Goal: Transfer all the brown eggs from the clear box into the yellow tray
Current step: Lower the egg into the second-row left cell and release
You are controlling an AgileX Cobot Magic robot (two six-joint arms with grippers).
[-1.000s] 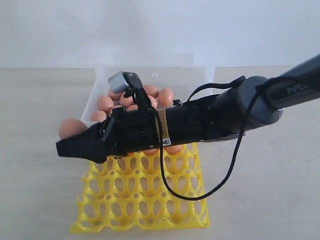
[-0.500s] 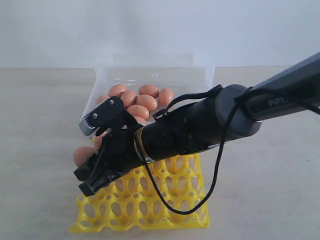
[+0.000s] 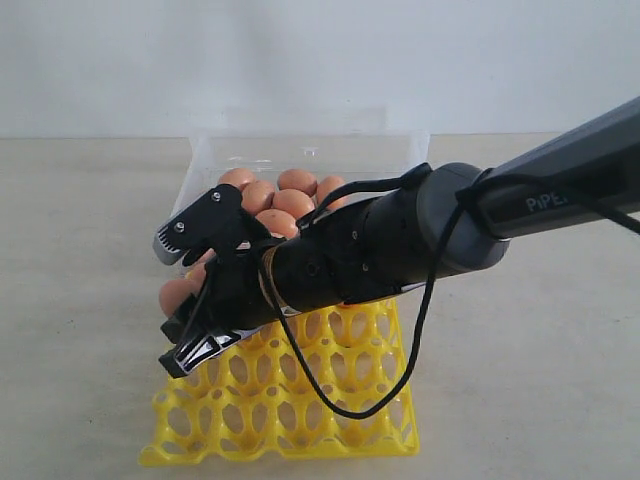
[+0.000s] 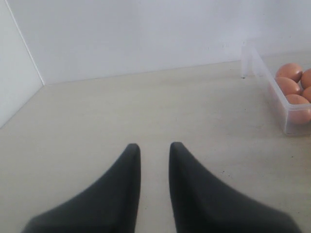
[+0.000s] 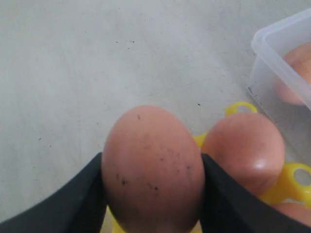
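My right gripper (image 3: 172, 302) reaches across from the right and is shut on a brown egg (image 3: 178, 293), held over the far left corner of the yellow tray (image 3: 290, 405). In the right wrist view the held egg (image 5: 153, 167) fills the gap between the black fingers, and another brown egg (image 5: 243, 150) sits in a tray cup (image 5: 295, 175) just beside it. The clear box (image 3: 300, 160) behind the tray holds several brown eggs (image 3: 292, 192). My left gripper (image 4: 152, 150) is open and empty over bare table, with the clear box (image 4: 272, 85) and its eggs (image 4: 290, 73) off to one side.
The right arm and its black cable (image 3: 430, 330) hang over the tray's far rows and hide them. The table (image 3: 520, 380) is pale and runs to a white wall (image 3: 320, 60) behind the box.
The right wrist has tipped down, and the held egg has come down from beside the box to the tray's far left corner. The left gripper shows no earlier frame.
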